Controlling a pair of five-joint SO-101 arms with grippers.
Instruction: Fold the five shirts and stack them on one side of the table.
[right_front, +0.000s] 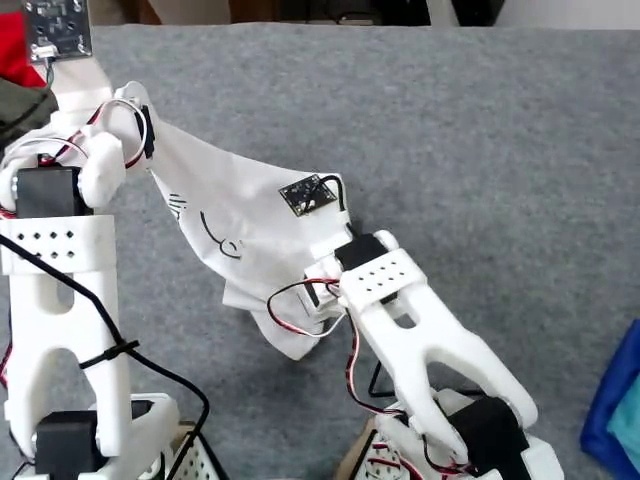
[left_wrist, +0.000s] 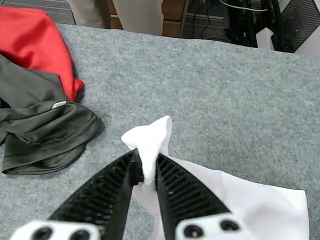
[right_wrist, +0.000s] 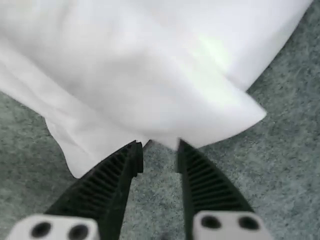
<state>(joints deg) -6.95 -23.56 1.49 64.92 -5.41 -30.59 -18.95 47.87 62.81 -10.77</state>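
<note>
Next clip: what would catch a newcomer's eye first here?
A white shirt is drawn out between the two arms, left of the table's middle. The left hand pinches a bunched corner of it, while the right hand sits open at the shirt's near edge. A red shirt and a dark shirt lie crumpled together at the far left corner.

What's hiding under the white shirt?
Grey table shows around the white shirt. The left end effector pinches one corner. Whatever lies beneath the cloth is covered.
</note>
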